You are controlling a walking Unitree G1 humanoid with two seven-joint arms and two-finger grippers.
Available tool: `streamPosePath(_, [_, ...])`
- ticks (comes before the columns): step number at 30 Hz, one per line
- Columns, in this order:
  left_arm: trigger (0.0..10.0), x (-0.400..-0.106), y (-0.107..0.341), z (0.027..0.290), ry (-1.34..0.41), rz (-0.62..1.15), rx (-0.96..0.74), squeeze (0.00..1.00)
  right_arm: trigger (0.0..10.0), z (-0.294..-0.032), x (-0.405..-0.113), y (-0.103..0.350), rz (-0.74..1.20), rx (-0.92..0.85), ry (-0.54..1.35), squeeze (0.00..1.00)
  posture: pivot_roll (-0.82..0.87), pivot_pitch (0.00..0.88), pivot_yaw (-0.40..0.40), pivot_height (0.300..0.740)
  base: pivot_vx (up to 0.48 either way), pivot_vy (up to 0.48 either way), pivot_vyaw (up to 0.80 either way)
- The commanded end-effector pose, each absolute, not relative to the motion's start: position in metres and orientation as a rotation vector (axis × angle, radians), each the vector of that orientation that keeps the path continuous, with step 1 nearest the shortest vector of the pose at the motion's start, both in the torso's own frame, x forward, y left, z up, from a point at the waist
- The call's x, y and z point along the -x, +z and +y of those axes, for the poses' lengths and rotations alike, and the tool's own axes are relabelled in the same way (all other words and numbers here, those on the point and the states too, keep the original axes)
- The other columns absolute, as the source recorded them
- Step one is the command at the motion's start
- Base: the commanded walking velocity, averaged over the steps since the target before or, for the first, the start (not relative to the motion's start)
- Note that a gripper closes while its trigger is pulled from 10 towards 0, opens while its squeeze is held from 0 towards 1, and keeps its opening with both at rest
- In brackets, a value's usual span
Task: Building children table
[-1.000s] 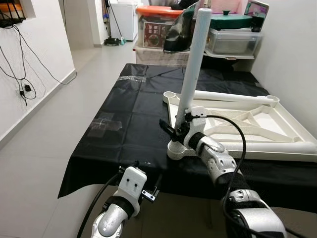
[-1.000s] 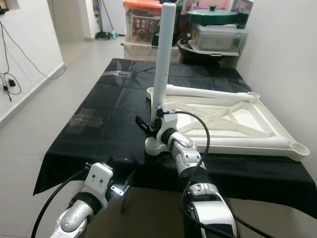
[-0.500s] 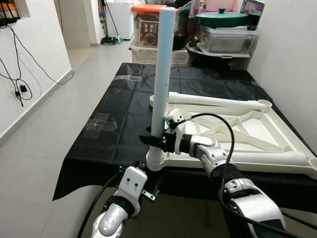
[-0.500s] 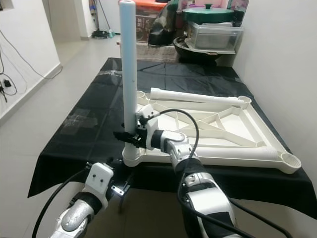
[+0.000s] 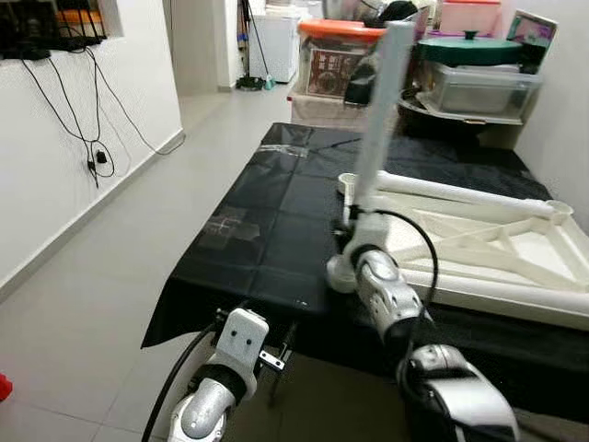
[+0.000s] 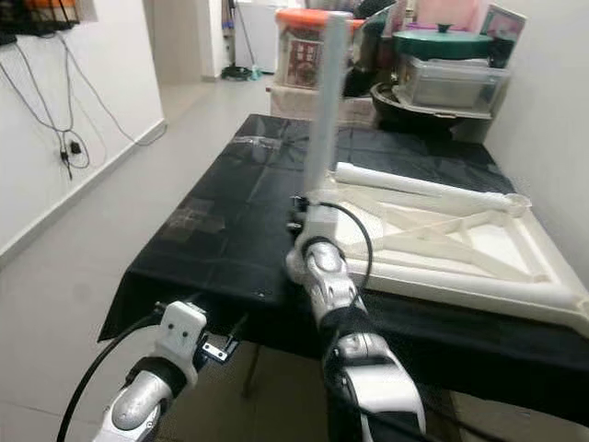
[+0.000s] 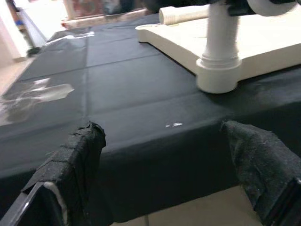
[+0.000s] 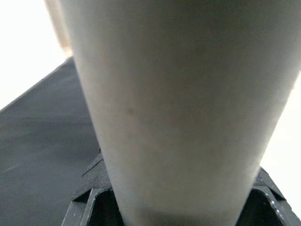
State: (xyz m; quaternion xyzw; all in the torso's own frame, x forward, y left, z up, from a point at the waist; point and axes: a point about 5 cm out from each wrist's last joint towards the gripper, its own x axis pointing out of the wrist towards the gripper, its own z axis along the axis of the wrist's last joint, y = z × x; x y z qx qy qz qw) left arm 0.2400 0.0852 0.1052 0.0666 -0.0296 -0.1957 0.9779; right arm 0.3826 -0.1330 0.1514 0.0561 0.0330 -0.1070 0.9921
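A white children's table top [image 5: 488, 249] lies upside down on a table under a black cloth [image 5: 276, 212]. One white round leg [image 5: 377, 110] stands in the near-left corner socket [image 5: 342, 272], leaning a little to the right. My right gripper [image 5: 353, 223] is shut on this leg low down, just above the socket; in the right wrist view the leg [image 8: 164, 94] sits between the black fingers [image 8: 89, 193]. My left gripper [image 7: 169, 174] hangs open below the table's front edge, and its fingers [image 7: 75, 160] frame the cloth edge.
Storage boxes [image 5: 340, 60] and a green-lidded pot [image 5: 469, 51] are stacked beyond the table's far end. A white wall with hanging cables [image 5: 92, 157] runs along the left, with open tiled floor [image 5: 92, 304] between it and the table. Another wall stands close on the right.
The whole view has shifted with the camera. My right gripper stays shut on the leg, which leans right now where it looked upright half a second ago. The left arm hangs as before.
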Motion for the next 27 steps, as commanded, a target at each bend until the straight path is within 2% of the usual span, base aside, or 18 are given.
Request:
streamPosePath(1, [10.0, -0.24, 0.103, 0.084, -0.407, -0.049, -0.131, 0.0, 0.0, -0.142, -0.381, 0.151, 0.072, -0.135, -0.288, 0.0, 0.06, 0.0, -0.067, 0.74, 0.0, 0.0, 0.0])
streamPosePath(5, [10.0, -0.241, 0.104, 0.084, -0.408, -0.05, -0.134, 0.0, 0.0, -0.124, -0.375, 0.151, 0.057, -0.141, -0.291, 0.0, 0.06, 0.0, -0.069, 0.74, 0.0, 0.0, 0.0])
streamPosePath(6, [10.0, -0.241, 0.104, 0.084, -0.407, -0.051, -0.135, 0.0, 1.8, -0.114, -0.374, 0.15, 0.056, -0.149, -0.267, 0.0, 0.06, 0.0, -0.069, 0.74, 0.0, 0.0, 0.0])
streamPosePath(7, [10.0, -0.241, 0.104, 0.084, -0.407, -0.051, -0.135, 0.0, 1.8, -0.114, -0.374, 0.15, 0.056, -0.149, -0.267, 0.0, 0.06, 0.0, -0.069, 0.74, 0.0, 0.0, 0.0])
streamPosePath(8, [10.0, -0.241, 0.104, 0.084, -0.405, -0.051, -0.135, 0.0, 10.0, -0.103, -0.375, 0.151, 0.043, -0.159, -0.204, 0.51, 0.06, 0.0, -0.072, 0.74, 0.0, 0.0, 0.0])
streamPosePath(9, [10.0, -0.241, 0.104, 0.084, -0.404, -0.052, -0.135, 0.0, 10.0, -0.093, -0.376, 0.152, 0.027, -0.184, -0.125, 1.0, 0.06, 0.0, -0.072, 0.74, 0.0, 0.0, 0.0])
streamPosePath(13, [10.0, -0.241, 0.103, 0.083, -0.403, -0.051, -0.134, 0.0, 10.0, -0.09, -0.378, 0.155, -0.015, -0.196, -0.034, 1.0, 0.06, 0.0, -0.074, 0.74, 0.0, 0.0, 0.0])
streamPosePath(14, [10.0, -0.241, 0.103, 0.083, -0.404, -0.051, -0.133, 0.0, 10.0, -0.092, -0.38, 0.155, -0.023, -0.215, 0.015, 0.0, 0.06, 0.0, -0.073, 0.74, 0.0, 0.0, 0.0])
streamPosePath(18, [10.0, -0.24, 0.102, 0.082, -0.408, -0.049, -0.132, 0.0, 10.0, -0.1, -0.383, 0.153, -0.01, -0.162, 0.224, 0.0, 0.06, 0.0, -0.07, 0.74, 0.0, 0.0, 0.0])
streamPosePath(19, [10.0, -0.24, 0.102, 0.082, -0.408, -0.049, -0.132, 0.0, 10.0, -0.1, -0.383, 0.153, -0.01, -0.162, 0.224, 0.0, 0.06, 0.0, -0.07, 0.74, 0.0, 0.0, 0.0])
streamPosePath(22, [10.0, -0.24, 0.101, 0.082, -0.414, -0.047, -0.131, 0.0, 10.0, -0.11, -0.382, 0.147, 0.105, -0.095, 0.578, 0.0, 0.06, 0.0, -0.07, 0.74, 0.0, 0.0, 0.0])
streamPosePath(27, [10.0, -0.24, 0.1, 0.082, -0.416, -0.045, -0.131, 0.0, 10.0, -0.11, -0.381, 0.151, 0.138, -0.07, 0.716, 0.0, 0.06, 0.0, -0.068, 0.74, 0.0, 0.0, 0.0])
